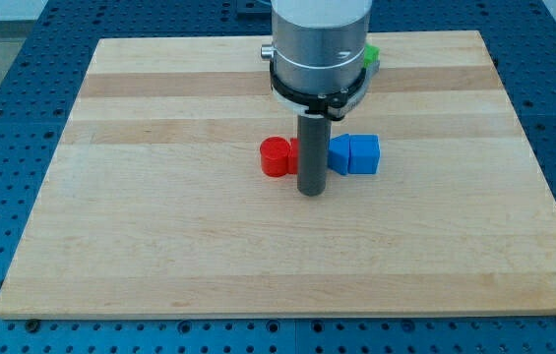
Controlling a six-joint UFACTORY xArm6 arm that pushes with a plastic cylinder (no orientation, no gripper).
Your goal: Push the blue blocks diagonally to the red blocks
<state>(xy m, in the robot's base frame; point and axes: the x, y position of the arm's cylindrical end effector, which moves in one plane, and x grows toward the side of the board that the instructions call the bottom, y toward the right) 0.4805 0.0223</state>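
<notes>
My tip (pixel 310 191) rests on the wooden board (pixel 159 246) near its middle. A red cylinder-like block (pixel 276 156) sits just to the view's left of the rod, and a sliver of a second red block (pixel 295 155) shows behind the rod. Two blue blocks (pixel 354 154) sit side by side just to the view's right of the rod, the nearer one partly hidden by it. The rod stands between the red and blue blocks, slightly toward the view's bottom of them.
A green block (pixel 371 54) shows at the view's top, mostly hidden behind the arm's silver housing (pixel 319 44). The board lies on a blue perforated table (pixel 2 88).
</notes>
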